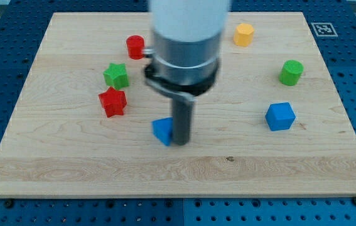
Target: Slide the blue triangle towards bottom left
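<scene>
The blue triangle lies on the wooden board a little left of the middle, partly hidden on its right side by my rod. My tip rests on the board right against the triangle's right edge. The arm's grey and white body rises above it and covers the top middle of the board.
A red star and a green star lie to the triangle's upper left. A red cylinder is above them. A yellow hexagon, a green cylinder and a blue cube lie on the right.
</scene>
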